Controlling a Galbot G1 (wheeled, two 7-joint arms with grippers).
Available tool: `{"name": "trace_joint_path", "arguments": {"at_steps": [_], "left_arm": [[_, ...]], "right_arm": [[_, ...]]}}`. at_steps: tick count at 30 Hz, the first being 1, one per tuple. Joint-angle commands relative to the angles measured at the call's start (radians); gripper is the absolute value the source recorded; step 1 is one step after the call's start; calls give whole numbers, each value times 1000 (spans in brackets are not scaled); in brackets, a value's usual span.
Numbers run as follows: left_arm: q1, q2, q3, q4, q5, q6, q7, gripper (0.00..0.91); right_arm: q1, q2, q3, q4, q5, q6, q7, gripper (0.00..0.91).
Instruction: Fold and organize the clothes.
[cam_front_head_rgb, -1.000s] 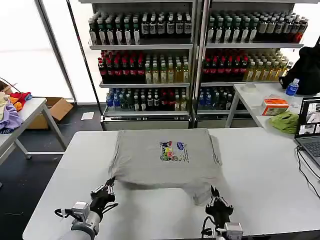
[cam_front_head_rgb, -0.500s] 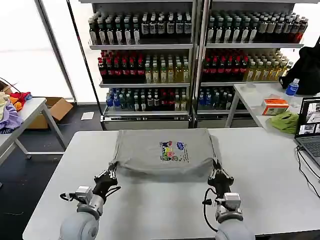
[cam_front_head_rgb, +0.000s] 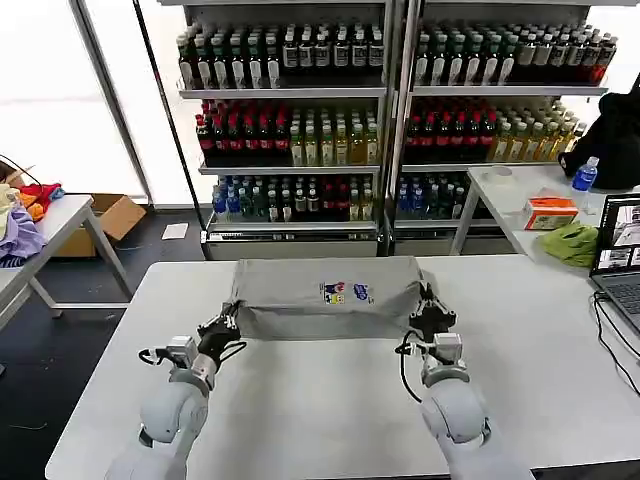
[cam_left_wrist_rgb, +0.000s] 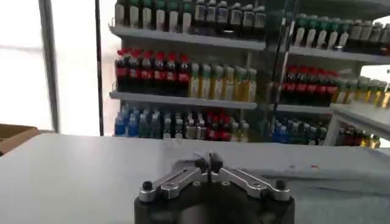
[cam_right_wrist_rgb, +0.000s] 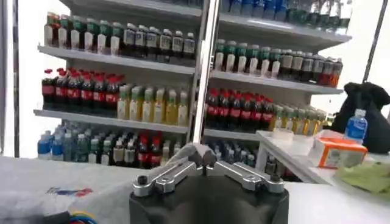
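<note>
Shirt mid-fold, near edge carried toward the far edge.

The shirt (cam_front_head_rgb: 325, 297) is laid across the far half of the table (cam_front_head_rgb: 300, 420), its near hem raised and doubled over by both arms. The left gripper (cam_front_head_rgb: 222, 328) is clamped on the shirt's left corner, the right gripper (cam_front_head_rgb: 431, 315) on its right corner; in both wrist views the fingers are seen pressed together. One fold is judged nearly made; release, further folds and tidy placement are left.

Head view high, looking down table (cam_front_head_rgb: 520, 380); both wrist views low, level, sharing bottle shelves (cam_left_wrist_rgb: 183, 73).
</note>
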Motion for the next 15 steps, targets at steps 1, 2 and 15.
{"name": "trace_joint_path", "arguments": {"at_steps": [1, 2, 15], "left_arm": [[-105, 10, 16, 129, -21, 13, 8, 0], [-107, 10, 17, 135, -21, 13, 9, 0], [-137, 21, 36, 172, -18, 77, 13, 907]], "right_arm": [[112, 1, -14, -113, 25, -16, -8, 0], [113, 1, -14, -115, 25, -17, -9, 0], [164, 29, -62, -207, 57, -80, -9, 907]]}}
